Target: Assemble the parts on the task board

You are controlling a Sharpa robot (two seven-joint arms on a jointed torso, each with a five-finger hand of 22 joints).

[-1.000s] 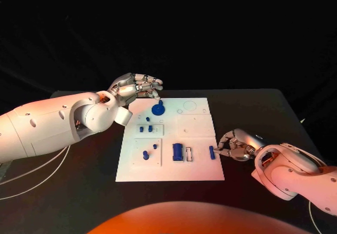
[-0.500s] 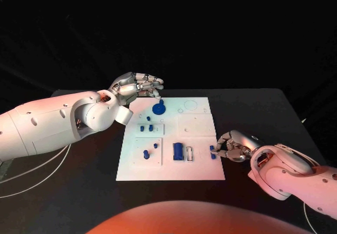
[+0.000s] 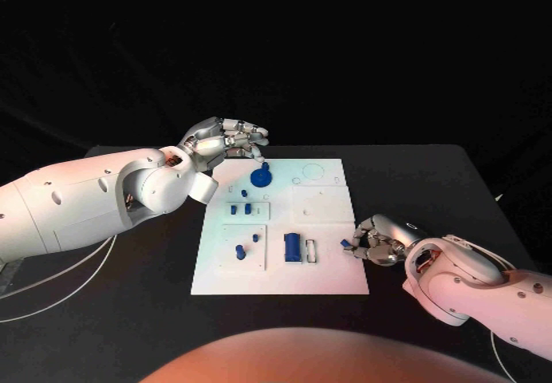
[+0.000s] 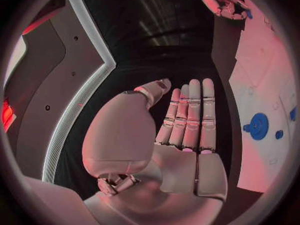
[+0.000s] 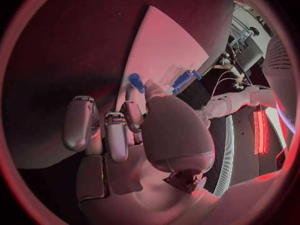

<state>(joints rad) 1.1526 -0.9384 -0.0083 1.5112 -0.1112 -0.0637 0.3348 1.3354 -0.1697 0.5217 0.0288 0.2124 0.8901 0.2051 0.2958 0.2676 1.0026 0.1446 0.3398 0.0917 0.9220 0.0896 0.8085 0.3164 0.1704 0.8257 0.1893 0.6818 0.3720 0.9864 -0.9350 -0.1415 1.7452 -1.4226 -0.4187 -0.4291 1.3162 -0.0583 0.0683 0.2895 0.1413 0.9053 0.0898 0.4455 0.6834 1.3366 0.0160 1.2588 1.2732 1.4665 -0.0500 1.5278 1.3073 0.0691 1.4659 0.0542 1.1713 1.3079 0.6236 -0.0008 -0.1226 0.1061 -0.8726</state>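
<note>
Head view: your right hand point(image 3: 380, 242) is pinching a small blue part point(image 3: 345, 241) in its fingers at the task board point(image 3: 328, 275)'s right edge, lower right of frame | step: picking it up | next: carrying it to its slot, aligning carefully | left hand point(image 3: 226, 142) is hovering upper left, fingers nearly straight, holding nothing.

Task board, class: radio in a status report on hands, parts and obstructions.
Left hand open, fingers flat, above the task board. Right hand pinches small blue part at board's right edge. Nothing blocking.
</note>
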